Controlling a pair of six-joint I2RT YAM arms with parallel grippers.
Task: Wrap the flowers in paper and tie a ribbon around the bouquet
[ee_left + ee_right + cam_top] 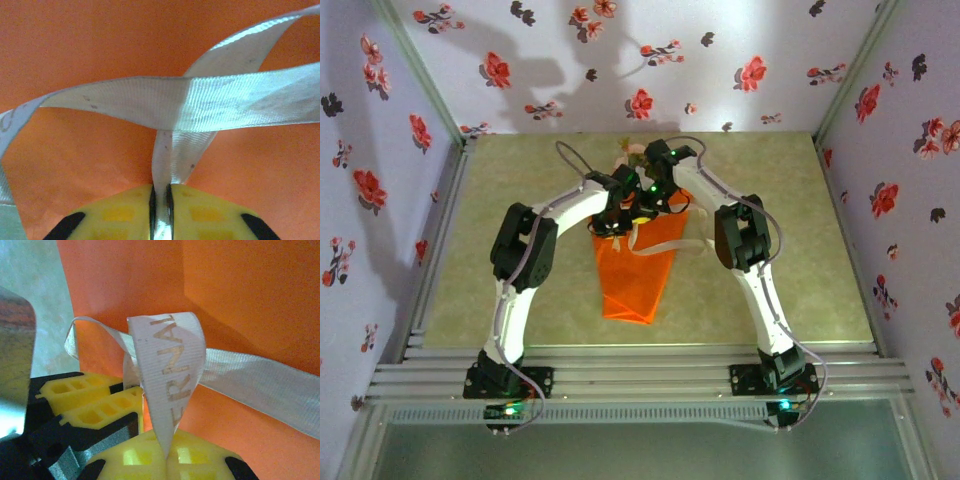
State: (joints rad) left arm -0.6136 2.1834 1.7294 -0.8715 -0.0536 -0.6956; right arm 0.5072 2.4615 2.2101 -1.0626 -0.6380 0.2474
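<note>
Left hand (160,200) pinches ribbon (200,100) | right hand (167,452) likewise | paper (635,275) cone holds flowers (632,153)

— What does your table (800,250) carry?
— It's a pale, mottled green-beige top. One bouquet (635,285) lies flat in the middle of it, an orange paper cone with its tip toward my near edge and its blooms (633,152) at the far end.
— Anything else?
— A cream ribbon (665,243) crosses the cone, one end trailing off to the right.
</note>
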